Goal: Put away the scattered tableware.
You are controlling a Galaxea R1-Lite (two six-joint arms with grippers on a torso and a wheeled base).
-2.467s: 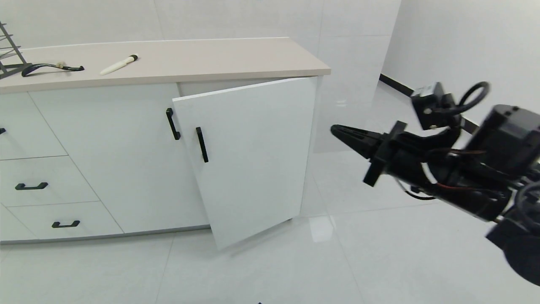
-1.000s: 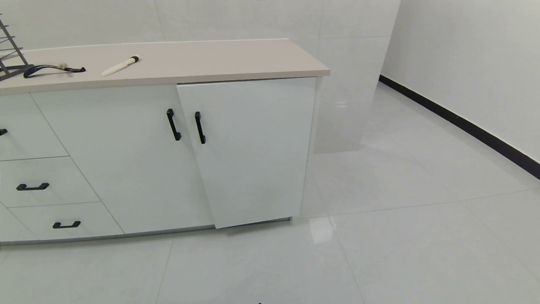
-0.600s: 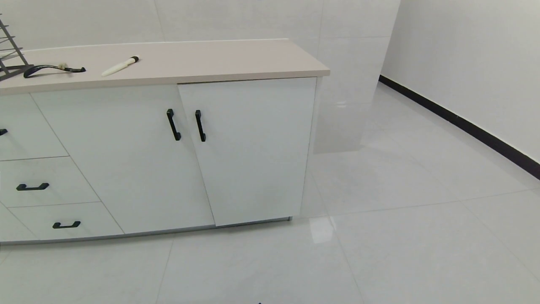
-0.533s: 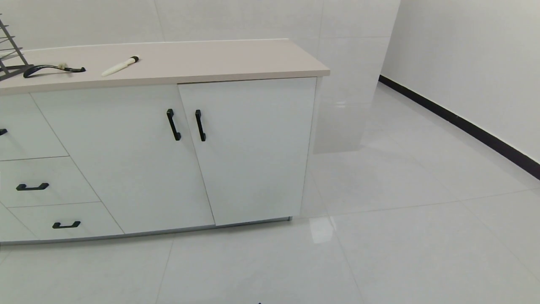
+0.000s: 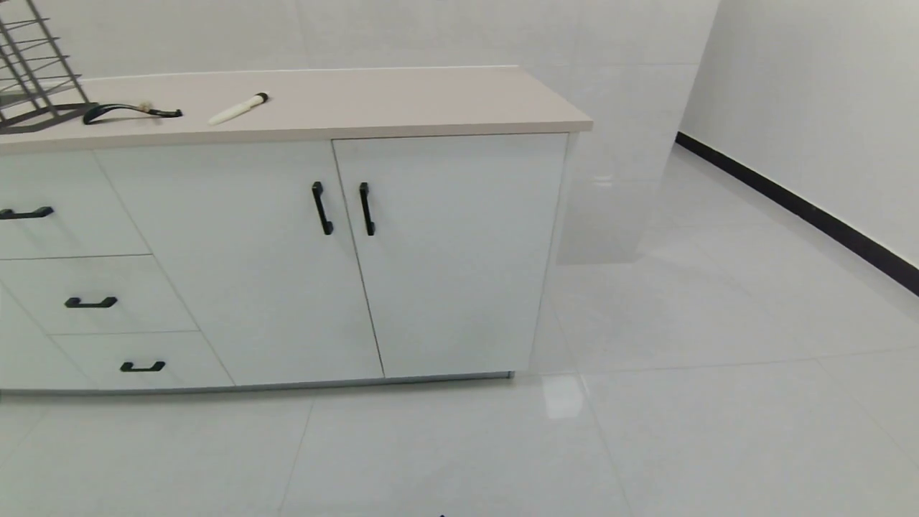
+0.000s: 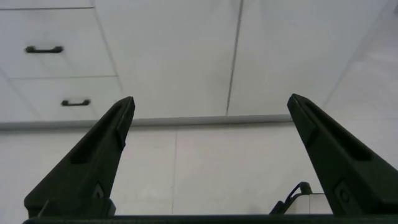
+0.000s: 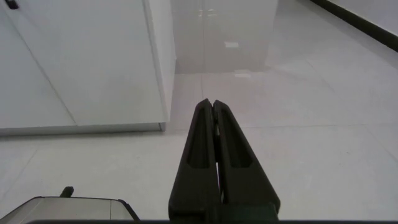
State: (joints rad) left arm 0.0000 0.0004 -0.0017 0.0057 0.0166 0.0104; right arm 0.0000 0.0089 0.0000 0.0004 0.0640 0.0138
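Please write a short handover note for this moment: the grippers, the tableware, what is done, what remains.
Left gripper: open, empty. Right gripper: shut, empty, above the floor.
The black curved utensil and the cream stick-shaped utensil with a dark tip lie on the beige countertop, near the grey wire rack.
Both white cabinet doors are shut.
Left to do: store both utensils.

White cabinet (image 5: pixel 452 251) carries beige countertop (image 5: pixel 402 100), black handles (image 5: pixel 367 209).
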